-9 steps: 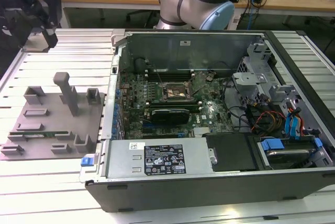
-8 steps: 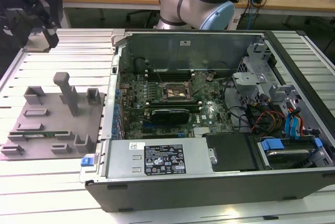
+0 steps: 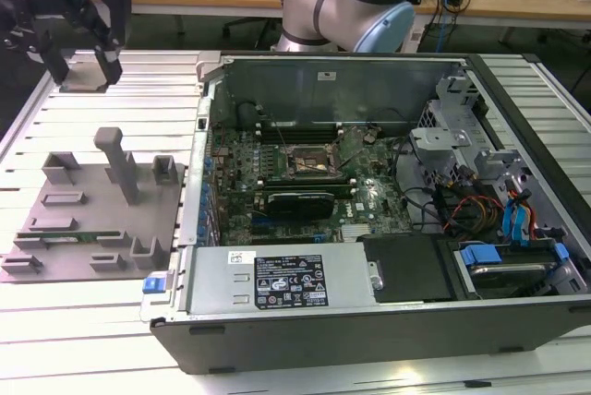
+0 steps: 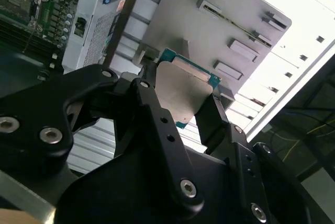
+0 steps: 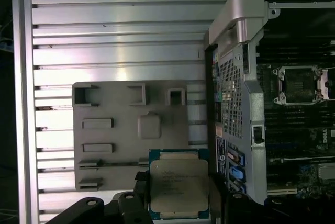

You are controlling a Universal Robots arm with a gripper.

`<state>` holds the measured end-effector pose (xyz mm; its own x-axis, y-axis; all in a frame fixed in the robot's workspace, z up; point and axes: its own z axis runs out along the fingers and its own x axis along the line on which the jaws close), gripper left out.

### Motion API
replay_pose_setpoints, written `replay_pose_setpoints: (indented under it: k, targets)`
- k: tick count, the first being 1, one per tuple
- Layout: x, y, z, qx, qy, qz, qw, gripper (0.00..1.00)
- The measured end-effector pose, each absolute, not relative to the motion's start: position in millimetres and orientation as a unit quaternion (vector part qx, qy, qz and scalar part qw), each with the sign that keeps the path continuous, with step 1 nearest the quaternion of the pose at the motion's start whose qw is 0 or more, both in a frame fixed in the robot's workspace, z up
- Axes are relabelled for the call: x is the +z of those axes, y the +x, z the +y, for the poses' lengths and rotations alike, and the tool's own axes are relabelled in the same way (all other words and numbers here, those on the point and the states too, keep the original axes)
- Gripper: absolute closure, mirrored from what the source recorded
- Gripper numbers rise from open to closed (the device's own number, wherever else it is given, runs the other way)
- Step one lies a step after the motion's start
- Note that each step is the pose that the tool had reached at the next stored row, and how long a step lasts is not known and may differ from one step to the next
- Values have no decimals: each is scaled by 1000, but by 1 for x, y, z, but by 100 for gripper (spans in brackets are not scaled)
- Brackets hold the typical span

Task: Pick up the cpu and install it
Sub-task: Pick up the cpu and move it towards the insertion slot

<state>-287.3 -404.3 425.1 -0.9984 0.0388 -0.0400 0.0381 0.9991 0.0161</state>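
My gripper [image 3: 85,67] hangs high over the far left of the ribbed table in the exterior view, shut on the cpu [image 3: 86,74]. In both wrist views the cpu [image 5: 178,185] [image 4: 183,90] shows its pale silvery top and green edge, clamped between two black fingers [image 5: 217,192] [image 4: 212,119]. It is held above the grey tray [image 3: 92,220] [image 5: 120,140], clear of its surface. The dark metal-framed socket [image 3: 309,162] [image 5: 301,84] lies on the motherboard inside the open computer case, well to the exterior view's right of the gripper.
The grey tray carries upright posts [image 3: 118,160] and a thin green memory stick [image 3: 78,236]. The case wall [image 3: 199,183] rises between tray and motherboard. A power supply [image 3: 286,280], cables and drive bays [image 3: 499,220] crowd the case. The arm's base [image 3: 346,3] stands behind it.
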Motion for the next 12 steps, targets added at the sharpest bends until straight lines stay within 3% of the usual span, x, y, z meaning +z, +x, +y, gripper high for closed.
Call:
replay_pose_setpoints:
  k: [12]
  targets:
    - [425,-259,-404,8,19,1000,20,45]
